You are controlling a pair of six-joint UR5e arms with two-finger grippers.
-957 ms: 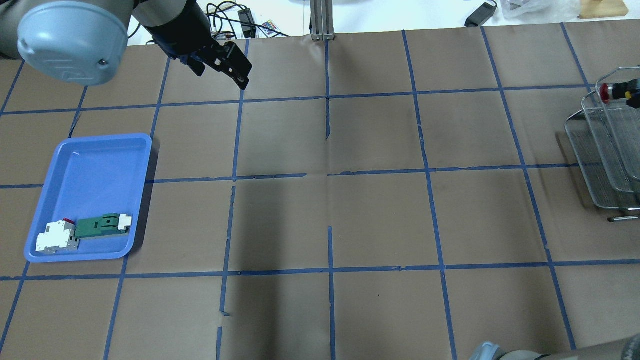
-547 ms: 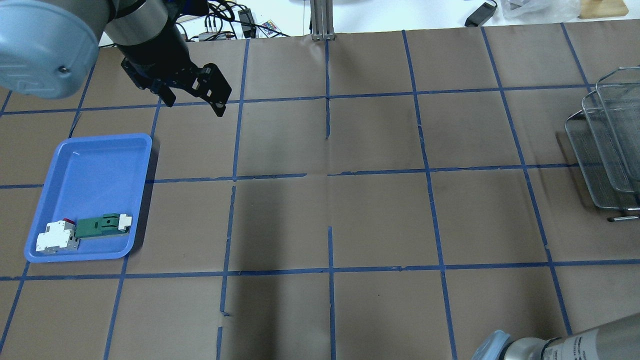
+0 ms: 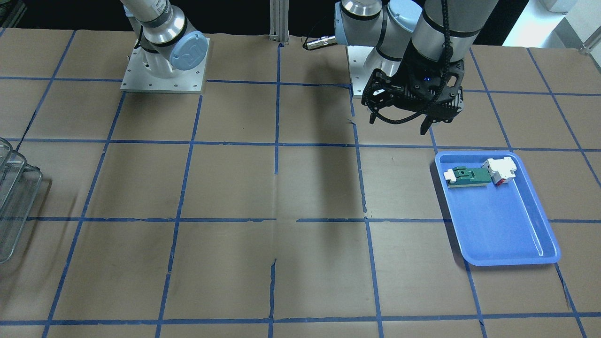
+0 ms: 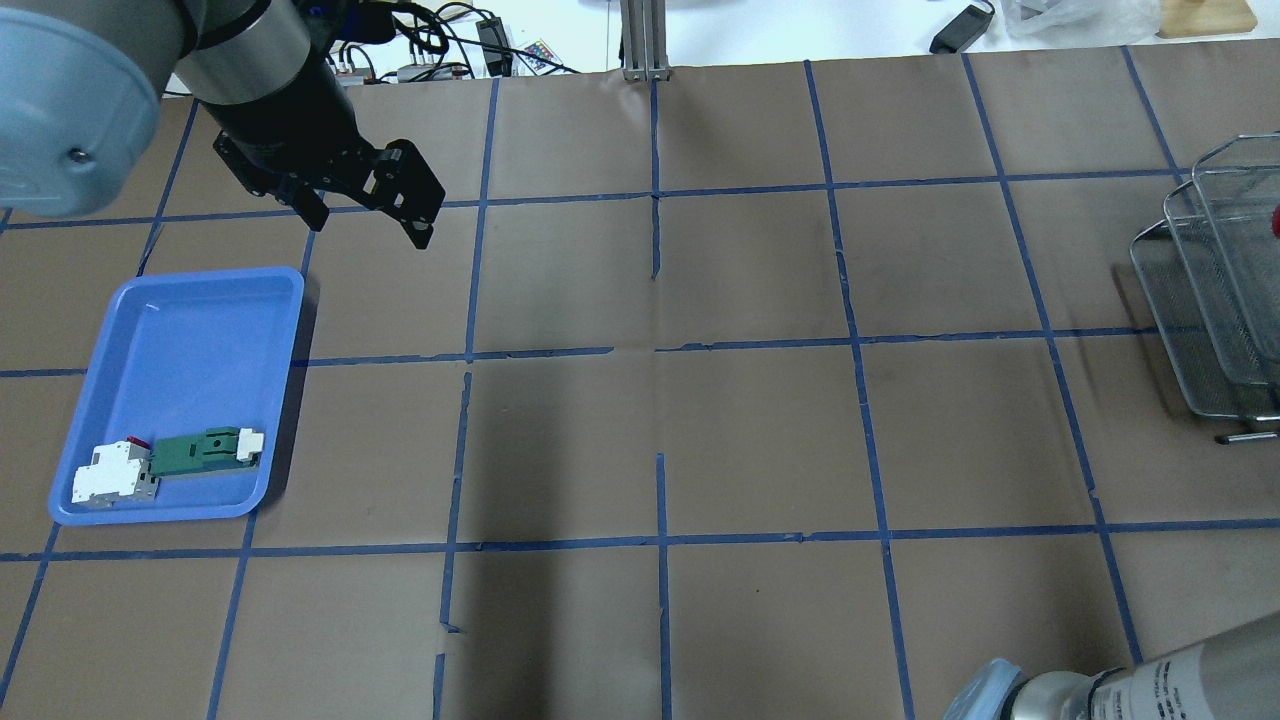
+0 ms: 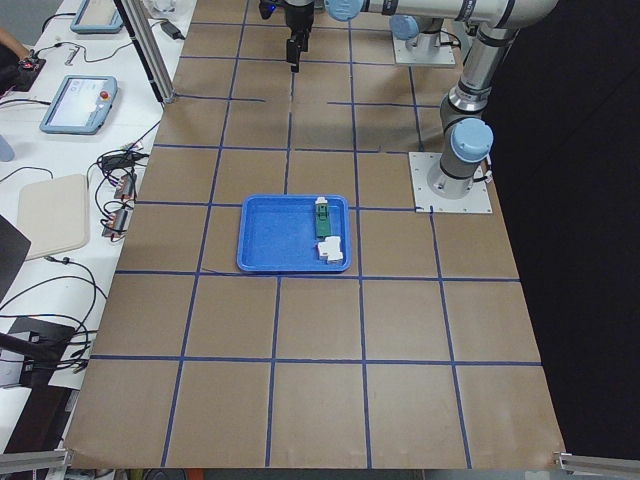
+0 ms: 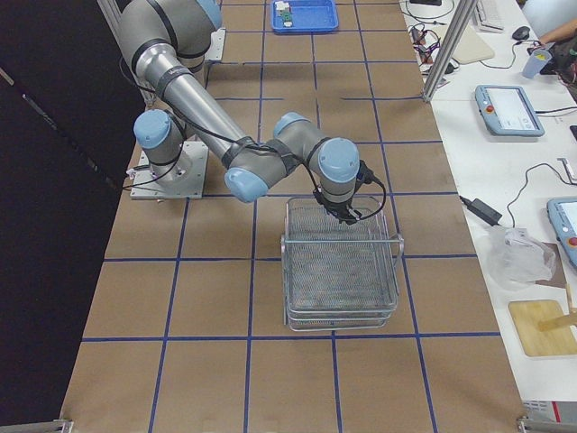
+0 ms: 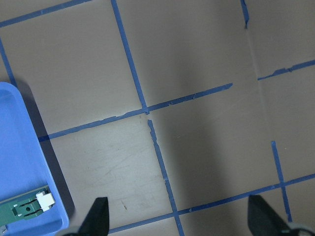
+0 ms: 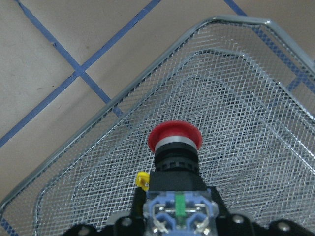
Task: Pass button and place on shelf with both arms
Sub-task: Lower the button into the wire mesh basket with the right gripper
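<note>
The button [image 8: 174, 136], with a red cap, black neck and pale rear block, is held in my right gripper [image 6: 343, 213], which is shut on it just above the top tier of the wire shelf [image 6: 343, 271]. In the overhead view only a red sliver of the button [image 4: 1276, 222] shows at the right edge, over the shelf [image 4: 1215, 300]. My left gripper [image 4: 370, 230] is open and empty, hanging above the table just beyond the far corner of the blue tray. Its two fingers [image 7: 98, 219] frame bare paper in the left wrist view.
The blue tray [image 4: 200, 330] at the left holds a white-and-red blocky part [image 4: 110, 475] and a flat green-and-white part [image 4: 205, 450] at its near end. Brown paper with blue tape lines covers the table. Cables lie past the far edge.
My left gripper has moved left and nearer, toward the blue tray, staying open. My right gripper has carried the button rightward, almost out of the overhead view, over the shelf.
</note>
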